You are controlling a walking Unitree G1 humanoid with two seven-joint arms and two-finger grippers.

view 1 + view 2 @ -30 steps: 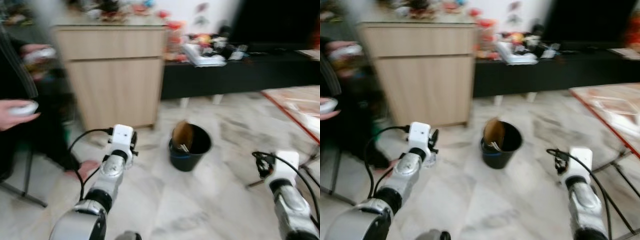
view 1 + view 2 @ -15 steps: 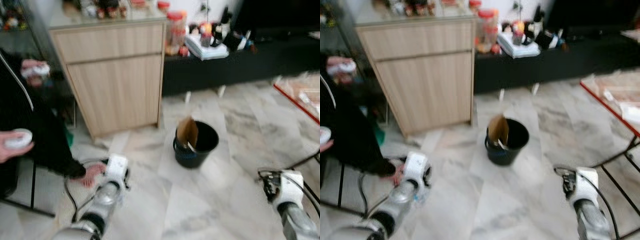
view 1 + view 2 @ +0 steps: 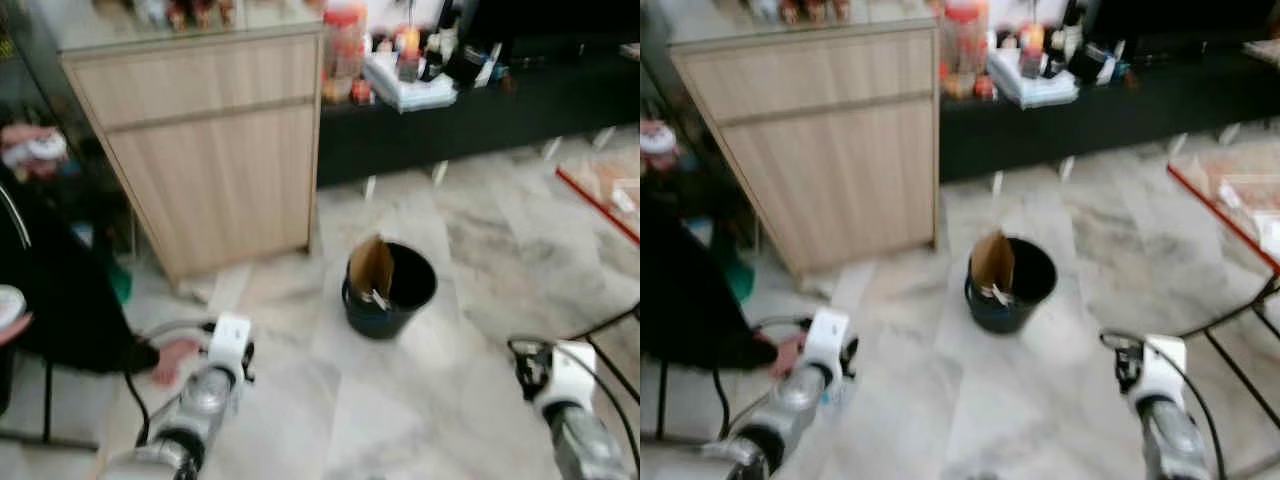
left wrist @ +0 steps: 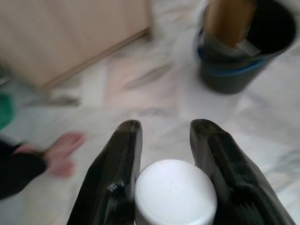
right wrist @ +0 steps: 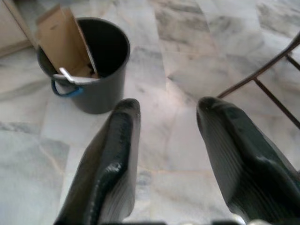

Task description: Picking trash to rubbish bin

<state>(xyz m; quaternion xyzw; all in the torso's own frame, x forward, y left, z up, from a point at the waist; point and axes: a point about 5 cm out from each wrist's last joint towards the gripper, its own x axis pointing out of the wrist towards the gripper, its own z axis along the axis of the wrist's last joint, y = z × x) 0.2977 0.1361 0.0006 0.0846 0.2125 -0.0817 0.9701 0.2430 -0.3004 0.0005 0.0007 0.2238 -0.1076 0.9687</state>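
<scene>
The left hand (image 4: 164, 154) is clamped on a white-capped bottle (image 4: 174, 192) low over the marble floor (image 3: 420, 400). The right hand (image 5: 168, 154) hangs with fingers apart. The black bin (image 3: 390, 290) holds cardboard (image 3: 371, 268).

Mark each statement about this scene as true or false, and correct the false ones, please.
1. The left gripper holds an object with a white cap between its fingers. True.
2. The bucket on the floor is white. False: it is black, with a piece of brown cardboard standing in it.
3. The right gripper is open and holds nothing. True.
4. The bucket stands on top of the wooden cabinet. False: it stands on the marble floor, beside the cabinet.
5. A person's bare foot rests on the floor near the left gripper. True.
</scene>
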